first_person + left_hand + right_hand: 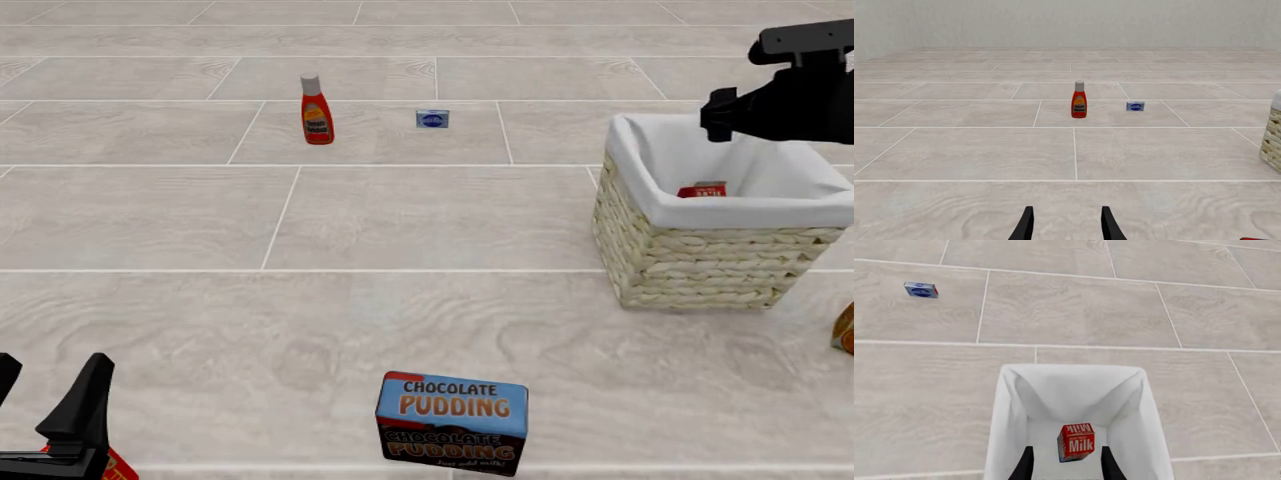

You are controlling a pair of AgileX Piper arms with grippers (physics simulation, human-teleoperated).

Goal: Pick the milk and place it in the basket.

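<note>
Milk [702, 189]: front view shows only its red top, the rest is behind the basket [694, 262] liner. Right gripper [1066, 462] fingertips are visible near the right wrist frame edge; front view shows just a dark arm over the basket. Orange item [845, 328] is clipped at the front view's right edge, and the small blue box [431, 119] label is too small to read.

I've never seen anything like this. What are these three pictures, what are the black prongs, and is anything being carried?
These are computer-rendered views of a two-armed robot. One camera overlooks the tiled surface; the other two ride on the arms, looking along each pincer. The left pincer is open and empty, low above the surface. The right pincer hangs open over the basket, with the milk carton below its fingers, inside the liner; whether it is falling or resting I cannot tell. Elsewhere stand a ketchup bottle, a small blue box and a chocolate pudding box.
</note>
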